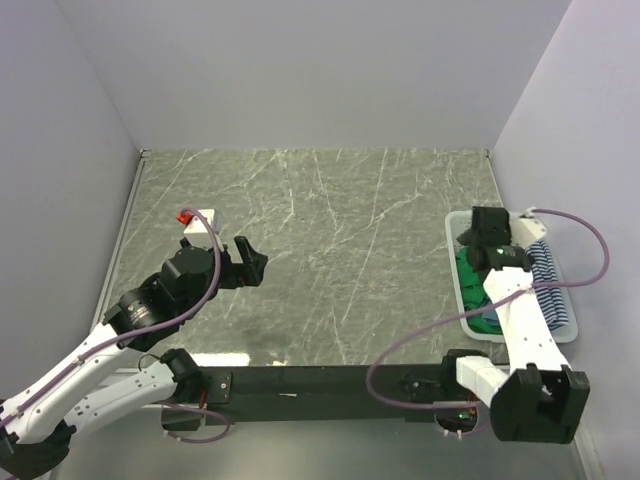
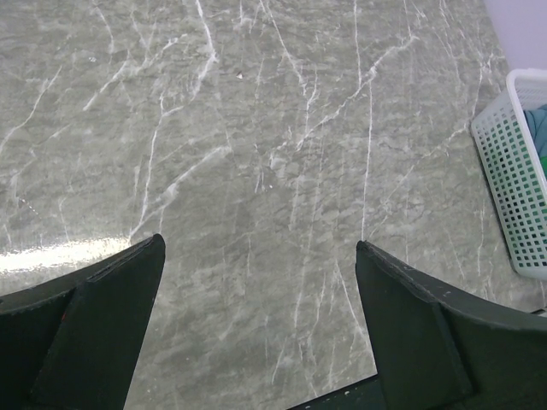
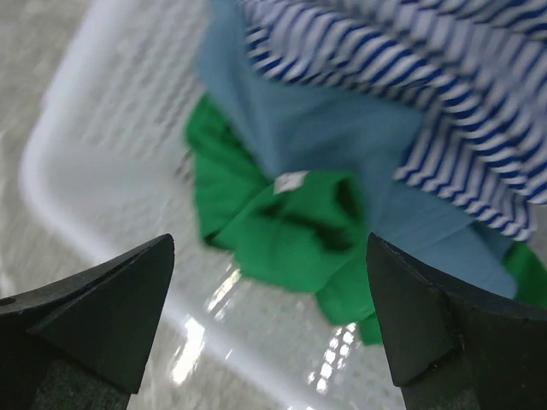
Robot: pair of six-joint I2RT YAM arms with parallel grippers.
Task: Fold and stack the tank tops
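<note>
The three tank tops lie bunched in the white mesh basket (image 1: 453, 250) at the right table edge. The bright green top (image 3: 282, 231) is lowest, the teal-blue top (image 3: 325, 137) lies over it, and the navy-and-white striped top (image 3: 444, 77) is on the far side. In the top view the green top (image 1: 470, 272) and the striped top (image 1: 552, 290) show beside my right arm. My right gripper (image 3: 269, 316) is open and empty just above the basket's contents; it also shows in the top view (image 1: 490, 228). My left gripper (image 1: 246, 262) is open and empty over bare table at the left.
A small white block with a red piece (image 1: 196, 219) is mounted on my left wrist. The basket's corner (image 2: 513, 179) shows at the right of the left wrist view. Grey walls close the table on three sides.
</note>
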